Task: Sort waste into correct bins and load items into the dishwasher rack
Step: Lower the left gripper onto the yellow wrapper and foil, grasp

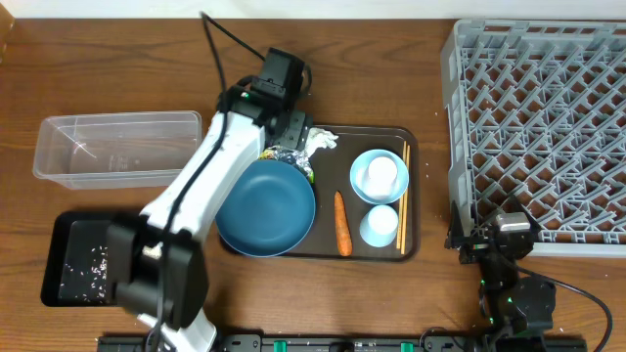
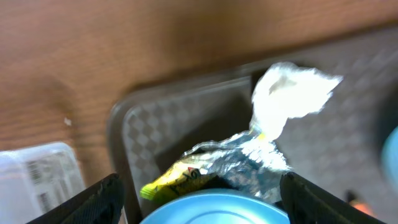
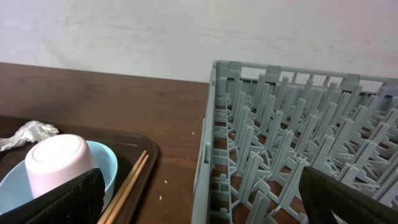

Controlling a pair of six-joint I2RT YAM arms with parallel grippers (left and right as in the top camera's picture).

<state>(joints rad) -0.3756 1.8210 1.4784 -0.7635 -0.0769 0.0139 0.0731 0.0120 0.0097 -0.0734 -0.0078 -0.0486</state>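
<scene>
The left hand [image 2: 200, 180] hovers open over the wrapper [image 2: 236, 158] (silver, yellow-green, white paper), lying in the far left corner of the tray [image 2: 155, 118], beside the dark-blue bowl [image 2: 211, 208]. The right hand [image 3: 202, 190] hangs open right of the tray.

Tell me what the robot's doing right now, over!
Left gripper open over wrapper, not gripping. Right gripper open, empty, by rack. Blue bowl close beside wrapper.
</scene>
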